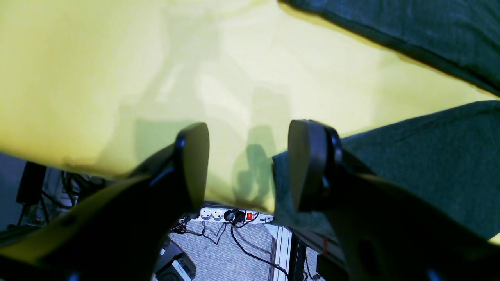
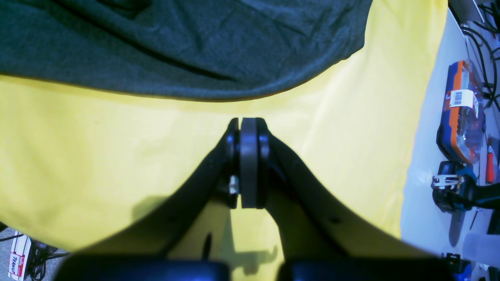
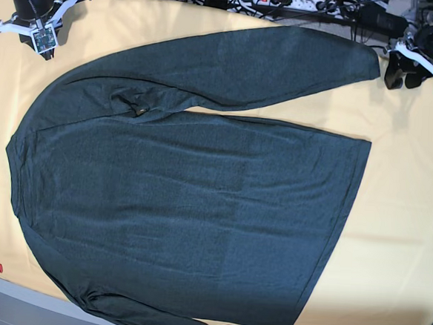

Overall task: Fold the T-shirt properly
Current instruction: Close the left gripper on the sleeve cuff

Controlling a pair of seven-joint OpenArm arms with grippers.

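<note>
The left gripper (image 1: 248,164) is held well up at the far corner of the yellow surface (image 1: 97,78), its fingers (image 1: 193,164) spread wide with nothing between them. The T-shirt (image 3: 192,198) lies spread flat across most of the surface, and the cuff end of its long sleeve (image 1: 410,156) lies just beside the right-hand finger, partly behind it; it lies well below and does not touch. The view between the fingers shows yellow cloth, their shadow, the sleeve end's edge and the floor beyond the table.

The right gripper (image 2: 248,156) hovers over bare yellow at the opposite far corner, fingers (image 2: 248,164) pressed flat together and holding nothing (the pads meet with no gap). The shirt's curved edge (image 2: 218,93) lies ahead of the fingertips, near but apart.

Behind the left fingertips the surface's edge drops away to the floor, where a white power strip (image 1: 226,214) and black cables (image 1: 250,249) lie. To the right of the right fingers the yellow cloth ends at a pale bench strip carrying an orange and blue tool (image 2: 459,113). Open yellow lies on both sides of the right gripper.
</note>
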